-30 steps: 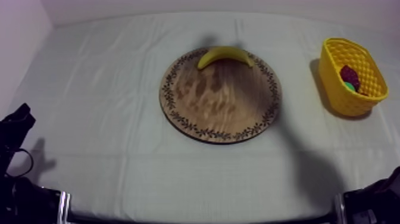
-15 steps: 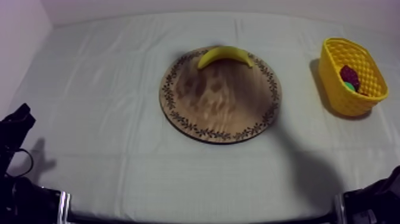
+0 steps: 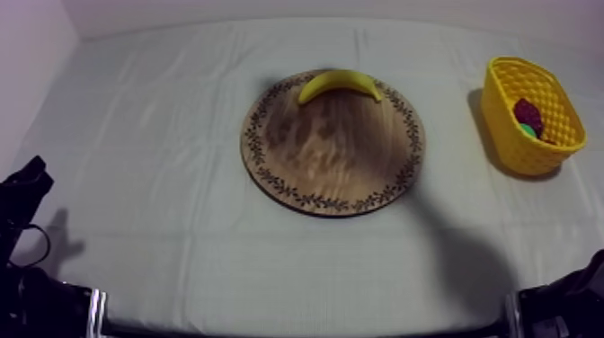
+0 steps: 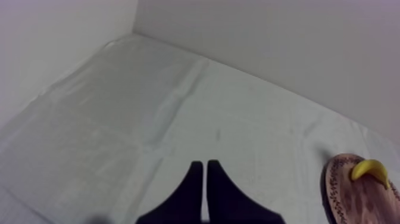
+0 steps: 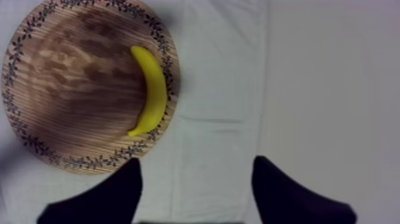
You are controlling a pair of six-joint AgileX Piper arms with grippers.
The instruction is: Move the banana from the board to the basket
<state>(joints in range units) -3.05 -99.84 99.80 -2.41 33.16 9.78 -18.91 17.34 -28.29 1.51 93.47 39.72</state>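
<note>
Counting from top view: 1 banana (image 3: 340, 84) on 1 wooden board (image 3: 333, 171), at 12 o'clock by the rim, arched, both ends pointing twd 6 o'clock. 1 yellow basket (image 3: 503, 135) at 3 o'clock of board, well apart from it, standing on cloth (image 3: 162, 135). Holding 2 items: 1 dark red thing (image 3: 528, 114), 1 green thing (image 3: 528, 131), kinds not clear. 2 arms: left arm (image 3: 22, 193) low at 8 o'clock, right arm (image 3: 566, 301) low at 4 o'clock. Left wrist view: left gripper (image 4: 205, 164) w/ 2 fingers pressed together in narrow wedge, nothing held, over bare cloth, board w/ banana well off. Right wrist view: right gripper (image 5: 197, 161) w/ 2 fingers (image 5: 113, 193) wide apart, nothing btwn, above cloth just beside board rim. Banana lying along that rim, near gripper, not touched.
</note>
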